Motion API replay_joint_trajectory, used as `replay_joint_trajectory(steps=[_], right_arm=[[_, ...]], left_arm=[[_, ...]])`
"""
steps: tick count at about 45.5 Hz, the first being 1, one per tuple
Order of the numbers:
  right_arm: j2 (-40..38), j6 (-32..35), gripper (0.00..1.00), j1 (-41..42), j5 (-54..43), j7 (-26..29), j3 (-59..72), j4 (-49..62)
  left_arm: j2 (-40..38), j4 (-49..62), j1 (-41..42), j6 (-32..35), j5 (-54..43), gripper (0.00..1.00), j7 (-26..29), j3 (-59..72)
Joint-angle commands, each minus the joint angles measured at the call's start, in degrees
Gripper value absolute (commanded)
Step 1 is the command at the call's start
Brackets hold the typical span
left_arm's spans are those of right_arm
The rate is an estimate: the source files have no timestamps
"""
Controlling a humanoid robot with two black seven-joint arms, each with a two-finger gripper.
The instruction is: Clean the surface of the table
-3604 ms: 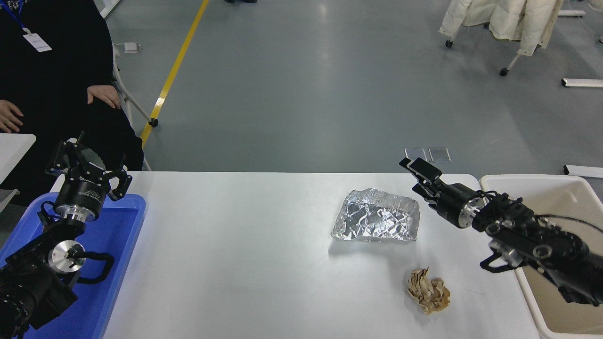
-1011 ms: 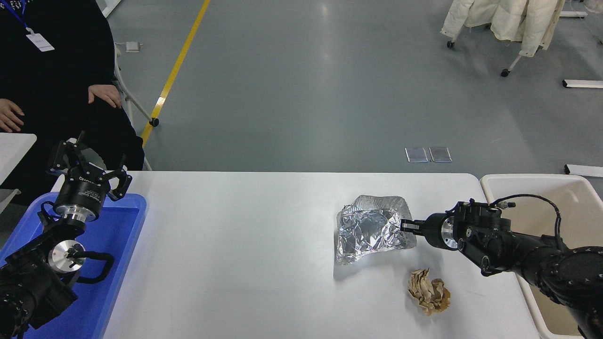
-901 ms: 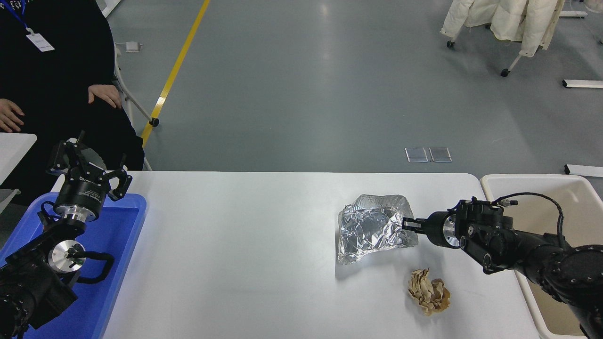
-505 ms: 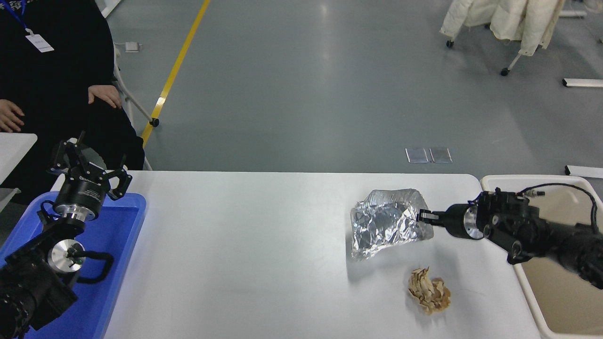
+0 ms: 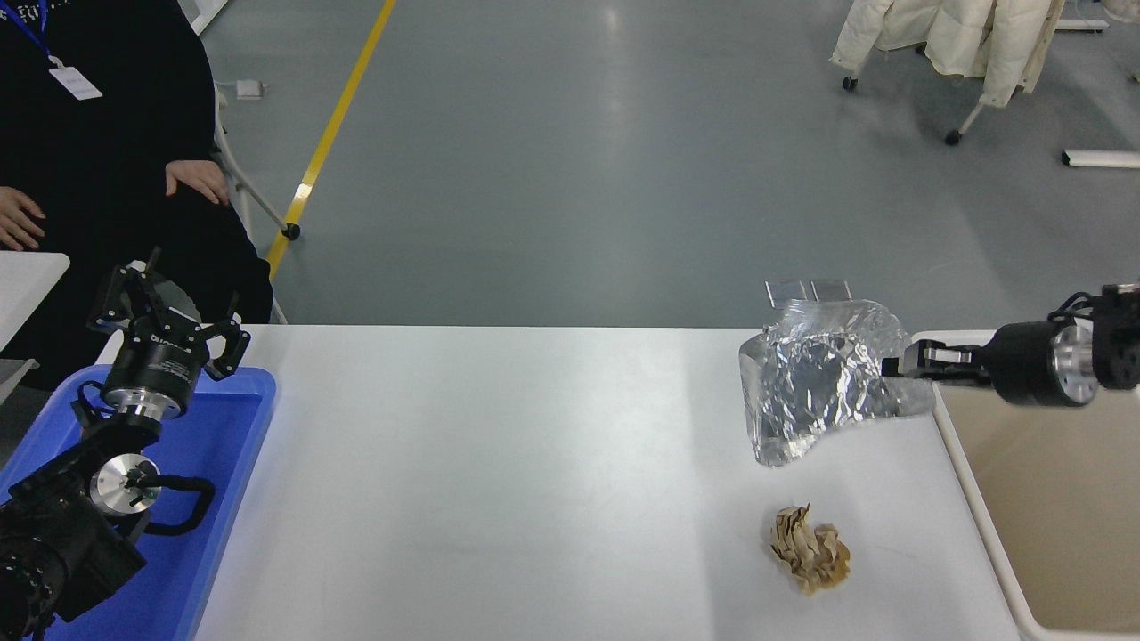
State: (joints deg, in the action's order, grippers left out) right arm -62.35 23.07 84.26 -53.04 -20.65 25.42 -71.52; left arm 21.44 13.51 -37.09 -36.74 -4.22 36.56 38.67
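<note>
The white counter (image 5: 499, 481) fills the lower middle of the head view, with a blue plastic tray (image 5: 200, 499) at its left end and a cream-coloured bin (image 5: 1060, 499) just beside its right end.

The right gripper (image 5: 895, 367) comes in from the right edge, slanting down above the counter's far right corner, and its jaws are clenched on the right edge of a crumpled sheet of aluminium foil (image 5: 815, 378). The foil hangs lifted off the counter, its lower corner drooping toward the surface and casting a faint shadow beneath; its right part overlaps the bin's left rim in the picture.

Nearer the camera, a crumpled wad of brown paper (image 5: 809, 559) lies on the counter close to the right edge, well apart from the foil and touching nothing else.

The left gripper (image 5: 165, 307) is parked at the lower left above the far end of the blue tray, pointing up and away, its jaws spread and holding nothing.

At the upper left a person in dark clothing sits beyond the counter, 1 hand (image 5: 196, 181) resting on a knee and the other hand (image 5: 18, 218) at the picture's left edge. A pale coat (image 5: 962, 36) hangs on a wheeled rack on the grey floor at the upper right.
</note>
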Motion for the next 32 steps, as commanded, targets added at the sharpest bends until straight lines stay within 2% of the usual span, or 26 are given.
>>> replay_joint_trajectory(steps=[1, 8, 22, 32], right_arm=[[-8.4, 7.9, 0.0, 6.3, -1.3, 0.0, -0.3, -2.9], [-10.0, 13.6, 0.0, 10.6, -4.7, 0.0, -0.3, -2.9], [-10.0, 13.6, 0.0, 10.7, -4.6, 0.1, -0.5, -2.2], [-10.9, 12.8, 0.0, 9.1, -3.9, 0.2, -0.4, 5.2]], left_arm=[[0.0, -0.1, 0.0, 0.0, 0.0, 1.0, 0.0, 0.0], [0.0, -0.1, 0.0, 0.0, 0.0, 1.0, 0.0, 0.0], [0.0, 0.0, 0.0, 0.0, 0.0, 1.0, 0.0, 0.0], [0.0, -0.1, 0.0, 0.0, 0.0, 1.0, 0.0, 0.0]])
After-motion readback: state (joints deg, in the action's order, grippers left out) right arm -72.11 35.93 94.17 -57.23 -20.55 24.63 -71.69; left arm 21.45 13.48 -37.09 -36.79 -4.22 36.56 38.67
